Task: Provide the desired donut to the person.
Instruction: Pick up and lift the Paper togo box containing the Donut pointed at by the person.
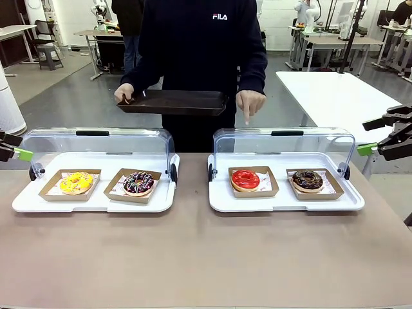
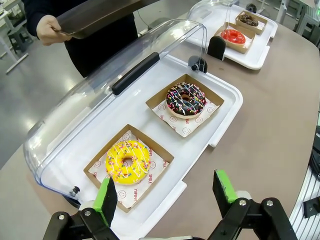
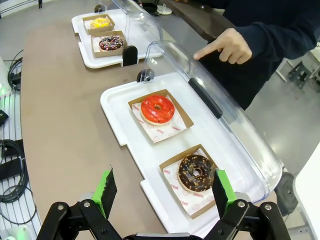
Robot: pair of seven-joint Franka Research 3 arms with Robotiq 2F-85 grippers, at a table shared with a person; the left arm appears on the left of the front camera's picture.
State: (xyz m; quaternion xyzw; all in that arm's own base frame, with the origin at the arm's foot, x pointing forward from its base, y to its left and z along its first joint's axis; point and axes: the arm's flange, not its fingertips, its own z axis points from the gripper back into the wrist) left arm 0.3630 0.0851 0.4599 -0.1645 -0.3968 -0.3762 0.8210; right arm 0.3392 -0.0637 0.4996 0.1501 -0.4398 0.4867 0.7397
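By the person (image 1: 193, 51) at the far side a tray (image 1: 172, 102) is held out; in the right case (image 1: 283, 203), the red donut (image 1: 245, 179) on its left is pointed at. The choice is being shown. Next, a grasp by the right gripper (image 3: 163, 192) is called for. It and the left gripper (image 2: 165, 192) are spread wide, empty.

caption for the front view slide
Person holding a tray points down toward the red donut in the right case.
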